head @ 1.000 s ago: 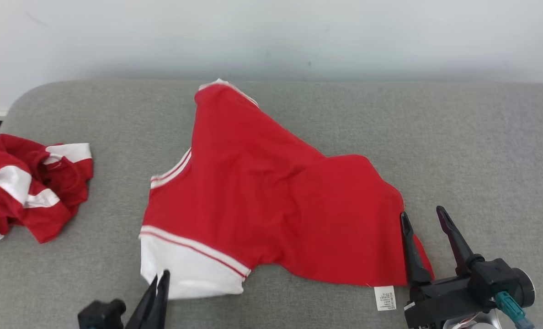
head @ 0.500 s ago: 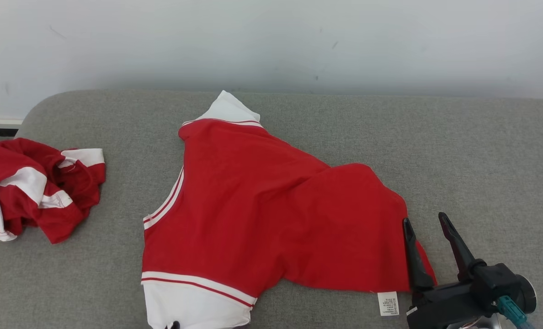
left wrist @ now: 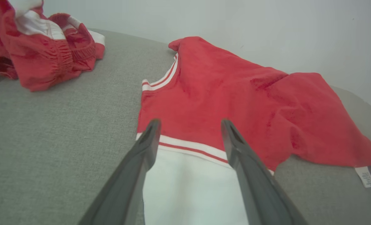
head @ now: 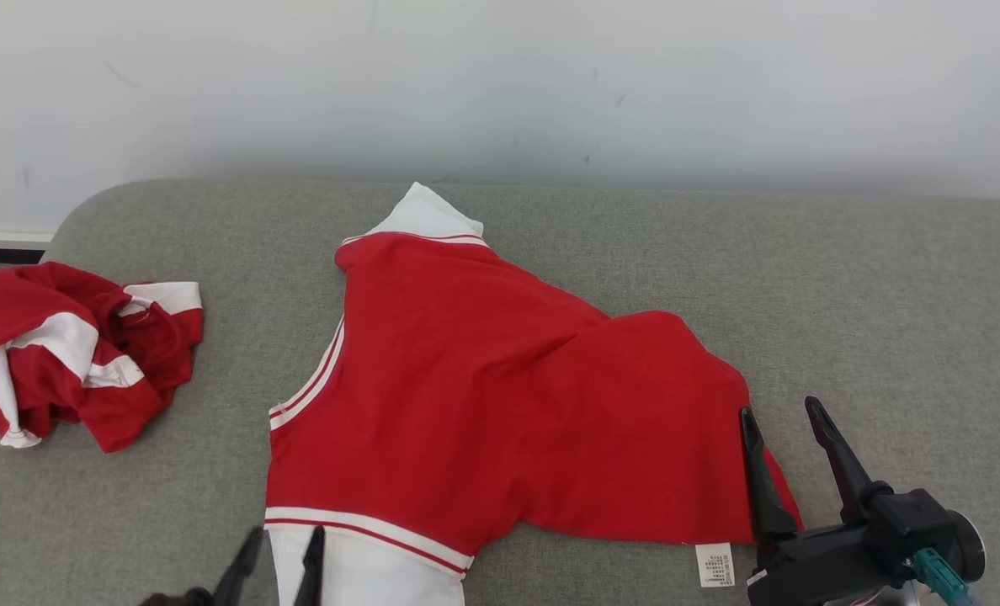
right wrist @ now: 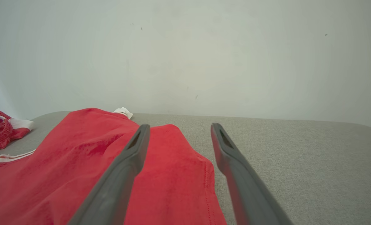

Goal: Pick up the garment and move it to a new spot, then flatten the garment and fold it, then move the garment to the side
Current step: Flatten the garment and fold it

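left hand (left wrist: 190, 122) spread wide, empty, over garment (left wrist: 235, 90)

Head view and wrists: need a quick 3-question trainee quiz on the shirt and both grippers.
1. True or false: the left gripper is shut on the red-and-white shirt.
2. The white care label at the shirt's hem lies: A) beside the right gripper; B) at the collar; C) between the left gripper's fingers.
3. Fill in: the crumpled red-and-white garment lies on the grey cushion to the robot's ____ of the shirt.
Key: 1 false, its jaws stand open over the white sleeve; 2 A; 3 left.
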Controlling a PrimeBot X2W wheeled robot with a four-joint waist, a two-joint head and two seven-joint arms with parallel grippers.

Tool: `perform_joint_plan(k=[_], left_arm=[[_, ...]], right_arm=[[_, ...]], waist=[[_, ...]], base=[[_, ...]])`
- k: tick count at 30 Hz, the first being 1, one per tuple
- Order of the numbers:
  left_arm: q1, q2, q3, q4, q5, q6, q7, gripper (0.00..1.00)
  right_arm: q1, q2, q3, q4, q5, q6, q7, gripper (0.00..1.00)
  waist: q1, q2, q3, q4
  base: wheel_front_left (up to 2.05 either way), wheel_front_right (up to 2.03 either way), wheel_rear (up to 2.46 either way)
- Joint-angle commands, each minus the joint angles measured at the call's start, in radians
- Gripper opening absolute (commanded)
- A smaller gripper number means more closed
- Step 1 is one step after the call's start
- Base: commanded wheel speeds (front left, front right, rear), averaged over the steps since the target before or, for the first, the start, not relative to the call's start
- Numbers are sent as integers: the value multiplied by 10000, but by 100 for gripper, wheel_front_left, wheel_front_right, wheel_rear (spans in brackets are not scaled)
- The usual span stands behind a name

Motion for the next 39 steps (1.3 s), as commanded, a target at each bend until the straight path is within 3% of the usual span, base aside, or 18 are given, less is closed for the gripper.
perform_joint_plan(k=[1,8,12,26,33,39], left_arm=[[-231,109,196,-210,195,98,-116,100],[-566,72,1053,-913,663,328,-216,100],[-676,-97,1737,-1273,1032,247,-219,100],[-868,-607,2585,-840,1889,-598,-217,100],[-1082,-1032,2573,-560,2142,-983,-218,100],[-1268,-1333,2534,-316,2335,-1245,-218,100]], right_arm=[[107,-18,18,19,-10,-24,-18,100],[125,-40,-63,-10,-58,-24,-18,100],[153,-49,-172,-47,-67,-24,-17,100],[426,-42,-466,-35,-205,-24,-18,100],[-944,-623,-2,809,-401,-24,147,100],[-2657,-1287,536,2268,-282,-24,569,100]], waist=[[1,0,-22,-66],[1,0,-34,-336],[1,0,-18,-517],[1,0,31,-797],[1,0,250,-452],[1,0,529,46]], base=[[0,0,0],[0,0,0],[0,0,0],[0,0,0],[0,0,0],[0,0,0]])
